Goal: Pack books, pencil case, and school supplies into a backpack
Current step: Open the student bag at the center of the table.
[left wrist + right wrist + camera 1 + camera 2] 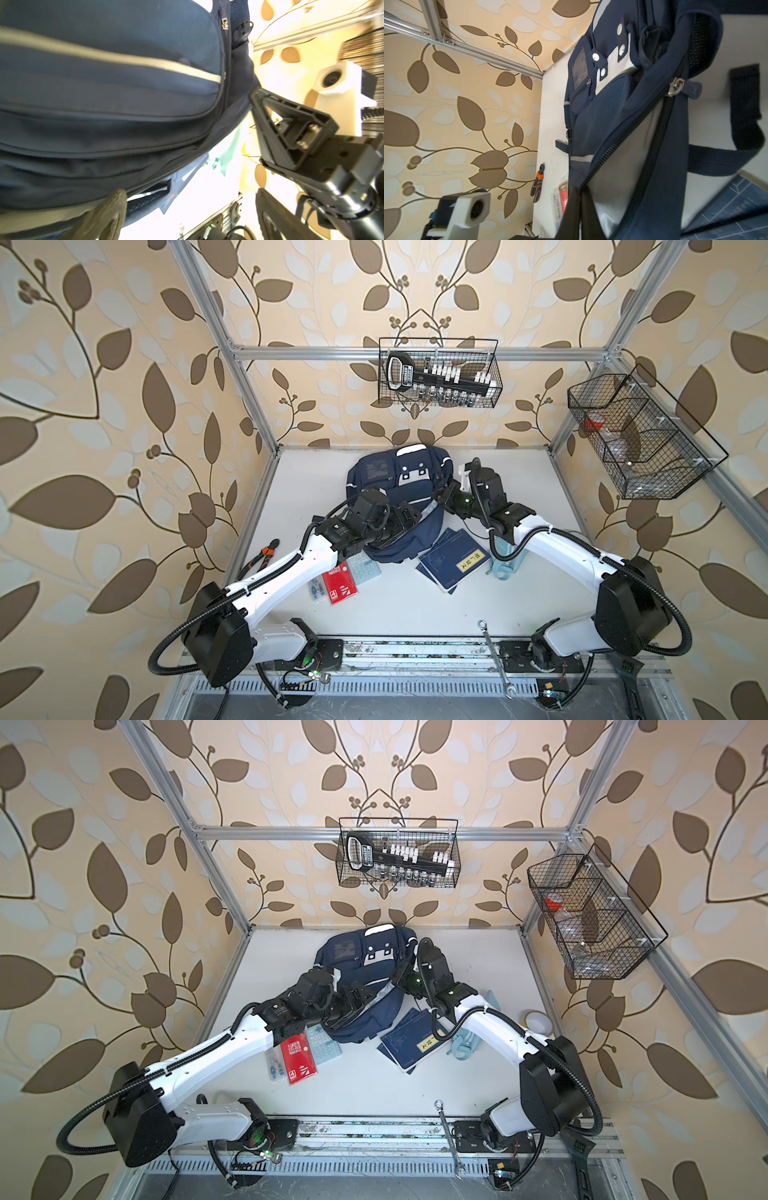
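The navy backpack (399,485) (365,961) lies at the back middle of the table, its zipper mouth part open onto grey lining (629,149). My right gripper (580,214) (441,495) is shut on the zipper edge of that mouth. My left gripper (191,216) (411,516) stands open beside the backpack's front, holding nothing. The navy book (453,562) and the teal pencil case (505,566) lie to the backpack's right. The red booklet (340,587), calculator (365,569) and clear box (316,591) lie under my left arm.
Orange-handled pliers (259,558) lie at the table's left edge and a wrench (494,655) on the front rail. A white tape roll (536,1021) sits behind my right arm. Two wire baskets (440,373) (640,435) hang on the frame above.
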Controlling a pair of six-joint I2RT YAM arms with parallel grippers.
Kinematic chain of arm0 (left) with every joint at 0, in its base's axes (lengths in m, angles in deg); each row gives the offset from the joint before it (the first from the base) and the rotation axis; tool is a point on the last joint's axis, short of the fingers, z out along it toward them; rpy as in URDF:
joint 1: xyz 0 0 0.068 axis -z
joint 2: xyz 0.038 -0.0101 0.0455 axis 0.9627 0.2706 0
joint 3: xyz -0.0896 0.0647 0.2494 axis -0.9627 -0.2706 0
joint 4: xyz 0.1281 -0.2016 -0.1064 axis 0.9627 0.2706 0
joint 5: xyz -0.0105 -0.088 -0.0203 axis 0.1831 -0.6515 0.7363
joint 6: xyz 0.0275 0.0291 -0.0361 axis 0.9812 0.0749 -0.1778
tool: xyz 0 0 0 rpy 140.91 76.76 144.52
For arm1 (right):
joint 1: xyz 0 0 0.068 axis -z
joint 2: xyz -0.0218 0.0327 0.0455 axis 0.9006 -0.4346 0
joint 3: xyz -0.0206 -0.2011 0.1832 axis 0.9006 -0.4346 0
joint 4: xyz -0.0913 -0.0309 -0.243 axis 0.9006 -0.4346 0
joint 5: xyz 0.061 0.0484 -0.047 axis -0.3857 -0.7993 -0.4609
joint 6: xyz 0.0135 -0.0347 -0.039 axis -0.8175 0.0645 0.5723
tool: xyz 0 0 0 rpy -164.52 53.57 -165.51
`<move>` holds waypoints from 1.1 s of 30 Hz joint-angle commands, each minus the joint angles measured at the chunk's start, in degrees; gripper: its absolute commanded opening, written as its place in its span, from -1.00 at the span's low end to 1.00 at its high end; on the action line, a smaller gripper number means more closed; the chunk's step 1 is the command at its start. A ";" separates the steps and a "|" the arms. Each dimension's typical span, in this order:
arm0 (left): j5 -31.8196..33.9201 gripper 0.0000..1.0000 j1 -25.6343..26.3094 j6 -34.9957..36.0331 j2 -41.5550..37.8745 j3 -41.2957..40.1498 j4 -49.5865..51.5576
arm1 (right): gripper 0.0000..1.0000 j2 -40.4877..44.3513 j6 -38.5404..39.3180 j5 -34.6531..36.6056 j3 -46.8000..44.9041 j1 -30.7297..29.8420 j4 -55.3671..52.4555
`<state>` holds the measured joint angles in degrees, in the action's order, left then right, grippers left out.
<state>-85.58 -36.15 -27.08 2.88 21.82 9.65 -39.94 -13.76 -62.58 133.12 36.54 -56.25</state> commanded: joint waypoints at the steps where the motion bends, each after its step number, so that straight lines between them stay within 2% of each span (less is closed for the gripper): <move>1: -3.52 0.95 -0.22 0.32 2.09 -1.14 -5.60 | -1.00 2.86 -3.95 -5.27 1.95 0.15 10.87; 6: -2.22 0.96 -0.27 9.45 4.48 5.37 -1.89 | -1.00 3.48 -3.35 -6.13 2.52 0.36 9.53; 12: 7.57 0.87 -0.27 24.80 4.83 14.86 10.64 | -1.00 3.65 -2.74 -6.43 2.08 0.54 8.59; 17: 4.02 0.88 -0.25 36.43 6.60 20.45 16.95 | -1.00 3.40 -2.23 -6.32 1.66 0.72 8.00; 21: 4.39 0.84 -0.26 43.23 11.79 25.51 26.90 | -1.00 3.63 -1.46 -6.17 1.61 0.98 7.43; 25: 2.59 0.65 -0.27 46.55 14.03 26.09 28.80 | -1.00 4.08 -1.24 -6.34 1.17 1.60 7.07; 31: 6.69 0.13 -0.29 46.72 15.93 25.63 29.31 | -1.00 5.04 -1.40 -6.95 -0.28 3.25 7.07; 33: 6.26 -0.05 -0.36 46.97 15.89 25.00 28.60 | -1.00 5.21 -1.36 -7.04 -0.56 3.36 7.07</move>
<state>-80.73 -36.15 17.93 19.60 46.68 37.06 -37.62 -15.53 -68.13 132.59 39.58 -53.74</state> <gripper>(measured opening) 0.492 0.049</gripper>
